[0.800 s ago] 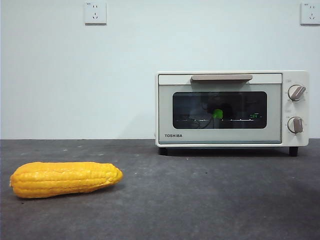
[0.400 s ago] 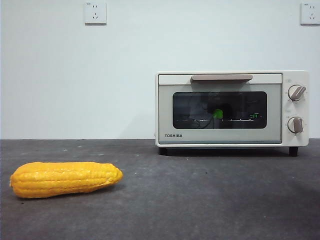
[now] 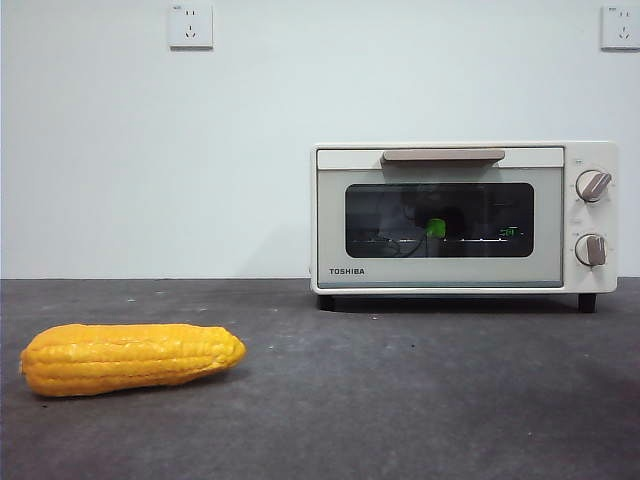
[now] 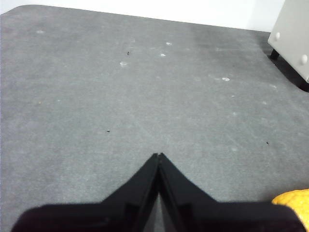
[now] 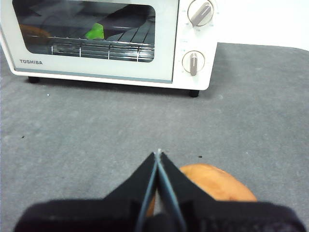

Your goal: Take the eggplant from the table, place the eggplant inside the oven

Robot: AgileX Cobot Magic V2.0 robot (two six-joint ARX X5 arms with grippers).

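The cream-white oven [image 3: 463, 217] stands at the back right of the table [image 3: 400, 400], its door closed. Behind its dark glass shows the bright green stem cap of the eggplant [image 3: 435, 227], lying on the rack; the dark body is hard to make out. The right wrist view shows the same oven [image 5: 106, 43] and the eggplant [image 5: 95, 32] inside it. My right gripper [image 5: 158, 153] is shut and empty, well in front of the oven. Shut and empty too, my left gripper [image 4: 158, 155] hangs over bare table. Neither gripper appears in the front view.
A yellow-orange corn cob [image 3: 130, 357] lies at the front left; its tip [image 4: 294, 203] shows beside my left gripper. A rounded orange-brown object [image 5: 212, 181] lies just beside my right gripper. A corner of the oven [image 4: 292, 36] shows in the left wrist view.
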